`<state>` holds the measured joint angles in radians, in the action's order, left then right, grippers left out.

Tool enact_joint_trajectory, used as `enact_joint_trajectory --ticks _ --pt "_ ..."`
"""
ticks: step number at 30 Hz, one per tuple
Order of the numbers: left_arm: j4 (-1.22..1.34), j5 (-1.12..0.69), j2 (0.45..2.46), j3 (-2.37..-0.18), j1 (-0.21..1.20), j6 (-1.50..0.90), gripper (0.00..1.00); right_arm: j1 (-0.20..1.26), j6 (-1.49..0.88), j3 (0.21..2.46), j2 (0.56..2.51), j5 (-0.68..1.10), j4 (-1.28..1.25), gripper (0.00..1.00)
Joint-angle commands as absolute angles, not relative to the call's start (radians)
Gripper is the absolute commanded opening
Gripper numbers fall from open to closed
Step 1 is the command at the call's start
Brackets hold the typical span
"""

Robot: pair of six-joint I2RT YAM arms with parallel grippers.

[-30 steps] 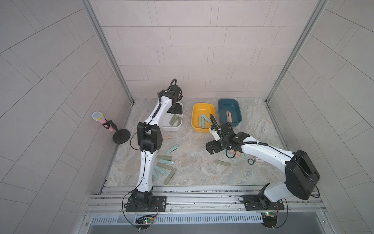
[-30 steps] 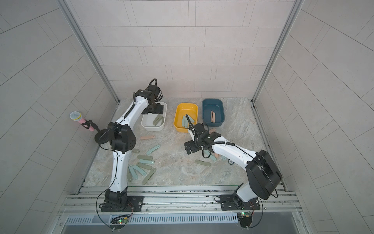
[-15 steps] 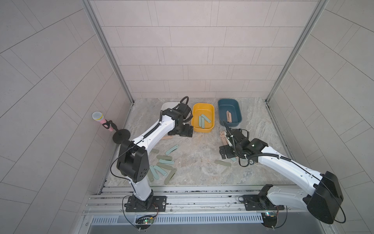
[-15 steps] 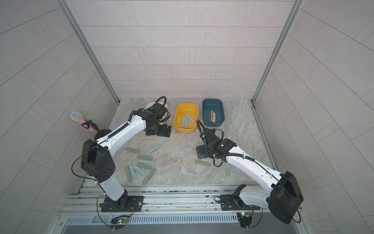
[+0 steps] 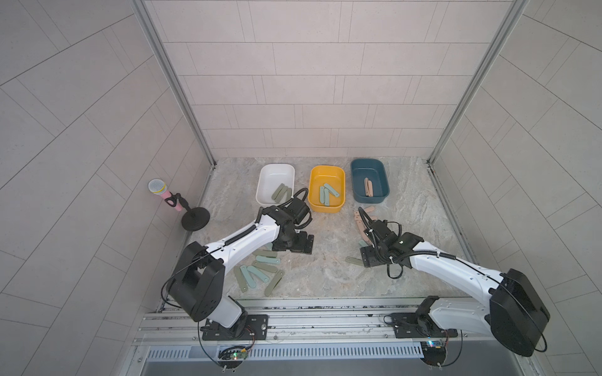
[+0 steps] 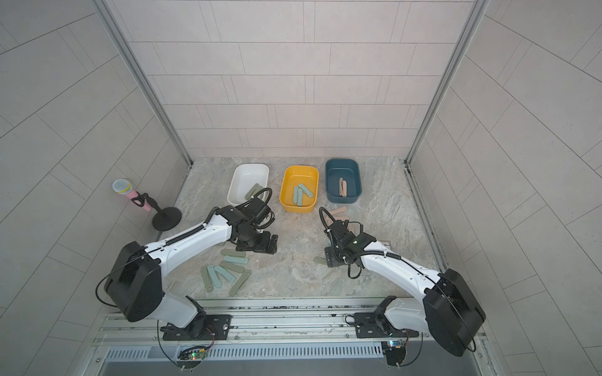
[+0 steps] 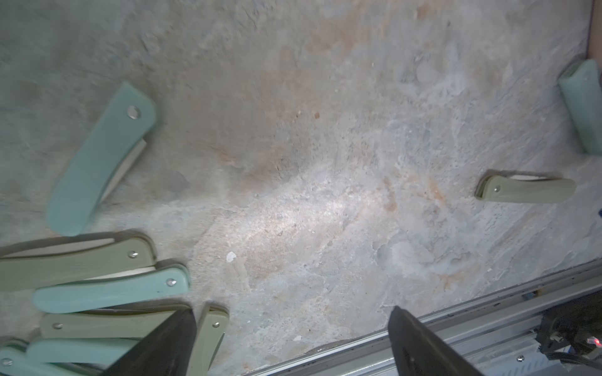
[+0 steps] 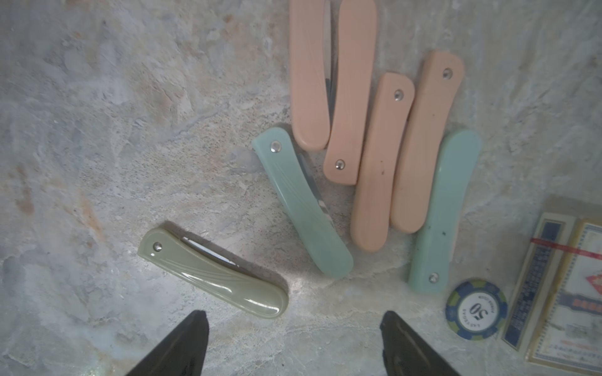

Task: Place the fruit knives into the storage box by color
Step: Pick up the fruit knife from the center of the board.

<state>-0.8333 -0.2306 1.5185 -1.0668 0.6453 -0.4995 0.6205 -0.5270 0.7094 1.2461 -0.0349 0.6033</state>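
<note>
Fruit knives (image 5: 260, 270) in olive and teal lie fanned on the stone tabletop (image 5: 319, 280) nearest the rail, beside my left arm. On the other side, the right gripper (image 8: 293, 314) hangs low over the stone, jaws well apart and gripping nothing. A lone olive knife (image 8: 213, 273) lies just ahead of its fingertips, untouched. A little farther in, the left gripper (image 7: 291, 312) hovers at the edge of the fanned heap, spread wide and empty, and one finger (image 7: 163, 345) crosses an olive handle in my wrist view. Beyond the right gripper I see two teal knives (image 8: 303, 205) flanking four peach-pink knives (image 8: 381, 162), all flat on the stone. A poker chip (image 8: 476, 309) and a printed card pack (image 8: 560, 286) sit just beside them. At the far wall three boxes stand in a row. The white box (image 5: 270, 182) holds olive knives, the yellow box (image 5: 326, 167) teal ones, and the blue box (image 5: 374, 179) peach-pink ones.
</note>
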Motion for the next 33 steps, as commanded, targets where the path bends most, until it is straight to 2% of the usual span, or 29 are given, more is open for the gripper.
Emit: enact_joint_trajectory --ticks 1,5,14,20,28,33 --pt "-0.778 -0.265 1.503 -1.04 0.682 -0.562 1.0 0.618 -0.532 0.687 1.27 0.01 0.532 0.79" --pt "-0.738 -0.279 1.509 -1.003 0.728 -0.598 1.0 0.62 -0.548 0.635 1.276 0.055 0.458 0.74" --pt "-0.713 -0.307 1.515 -0.954 0.755 -0.604 1.0 0.68 -0.559 0.556 1.273 0.061 0.402 0.73" --pt "-0.744 -0.281 1.497 -0.894 0.755 -0.572 1.0 0.751 -0.547 0.568 1.287 0.041 0.401 0.68" --pt "-0.75 -0.254 1.477 -0.888 0.755 -0.59 1.0 0.89 -0.587 0.585 1.348 0.05 0.354 0.56" --pt "-0.751 -0.25 1.491 -0.906 0.755 -0.605 0.96 0.992 -0.631 0.62 1.424 0.051 0.321 0.52"
